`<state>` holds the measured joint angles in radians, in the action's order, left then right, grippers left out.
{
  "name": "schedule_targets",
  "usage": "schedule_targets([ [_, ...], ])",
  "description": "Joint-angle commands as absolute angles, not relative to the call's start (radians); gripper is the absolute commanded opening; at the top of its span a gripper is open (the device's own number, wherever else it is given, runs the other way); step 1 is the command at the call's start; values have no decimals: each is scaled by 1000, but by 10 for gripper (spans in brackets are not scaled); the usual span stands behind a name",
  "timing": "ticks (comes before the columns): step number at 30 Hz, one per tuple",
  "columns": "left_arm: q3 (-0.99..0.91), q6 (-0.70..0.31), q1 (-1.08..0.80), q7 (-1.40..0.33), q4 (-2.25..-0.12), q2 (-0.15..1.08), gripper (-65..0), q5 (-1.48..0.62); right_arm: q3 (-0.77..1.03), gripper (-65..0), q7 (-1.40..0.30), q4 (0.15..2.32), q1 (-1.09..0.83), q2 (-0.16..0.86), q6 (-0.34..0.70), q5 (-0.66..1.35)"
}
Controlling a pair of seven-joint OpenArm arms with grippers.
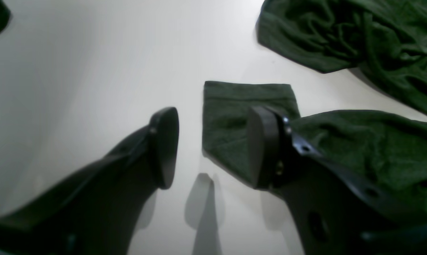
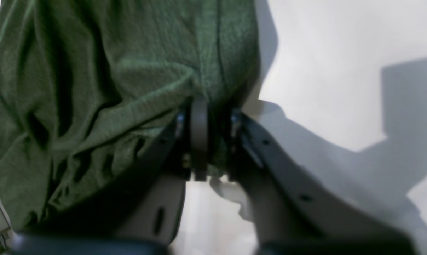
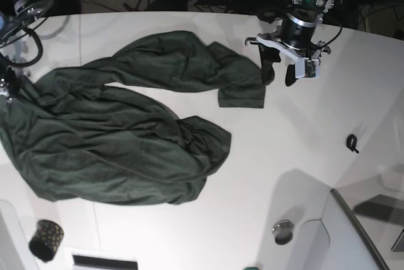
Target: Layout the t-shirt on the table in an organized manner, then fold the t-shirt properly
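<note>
Large dark green long-sleeved t-shirt (image 3: 120,150) of soft plain fabric lies crumpled and spread over the 9 o'clock half of the wide glossy white table (image 3: 303,156) in the base view, one sleeve reaching out toward 2 o'clock.

Left gripper (image 1: 213,148) hangs over that sleeve's cuff, jaws apart, nothing between them; one black finger sits above the cuff edge, the other over bare tabletop. Whether the finger touches the cloth, cannot tell.

Right gripper (image 2: 208,141) at the 9 o'clock edge of the base view, jaws clenched on a bunched fold of the t-shirt, fabric draping up and away from the pads.

Small black clip-like object (image 3: 352,143) on the table at 3 o'clock, well apart from the shirt. Dark patterned cup (image 3: 45,240) at 7 o'clock, round metal fitting (image 3: 283,231) at 5 o'clock.
</note>
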<state>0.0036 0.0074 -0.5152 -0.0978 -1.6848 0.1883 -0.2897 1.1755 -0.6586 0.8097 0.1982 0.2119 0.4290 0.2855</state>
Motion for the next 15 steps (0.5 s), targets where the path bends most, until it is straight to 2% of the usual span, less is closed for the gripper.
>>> schedule_targets([
  [1, 4, 7, -516, -73, -1699, 193, -344, -292, 1173, -650, -665, 822, 196, 231, 437, 278],
  [11, 7, 7, -481, -73, -1684, 191, -344, -292, 1173, -642, -782, 1007, 120, 225, 438, 278],
  [15, 82, 7, -406, -73, -1615, 194, -344, -285, 1173, -642, -826, 1081, 97, 223, 438, 278],
])
